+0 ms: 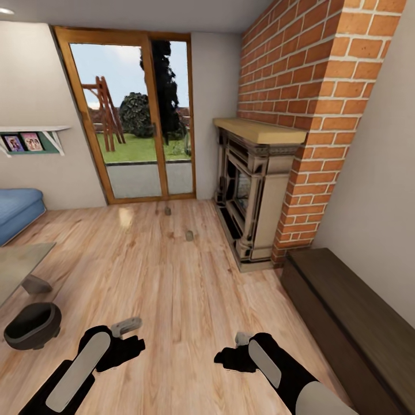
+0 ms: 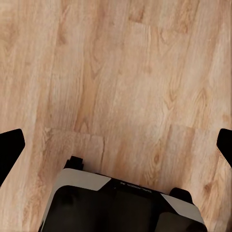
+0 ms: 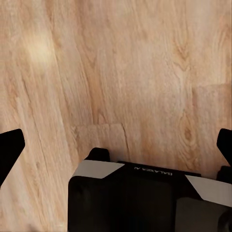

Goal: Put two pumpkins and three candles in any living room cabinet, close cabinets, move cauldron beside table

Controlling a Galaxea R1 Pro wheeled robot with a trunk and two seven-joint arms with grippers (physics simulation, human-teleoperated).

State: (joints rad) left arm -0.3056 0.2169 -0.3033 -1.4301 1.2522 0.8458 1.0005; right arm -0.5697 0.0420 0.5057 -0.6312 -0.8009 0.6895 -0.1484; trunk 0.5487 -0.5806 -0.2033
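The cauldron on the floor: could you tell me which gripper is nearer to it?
Left. The left gripper hangs just beside the cauldron; the right gripper is well across the floor.

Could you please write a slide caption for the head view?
Two candles on the wood floor before the fireplace; cauldron left, cabinet right.
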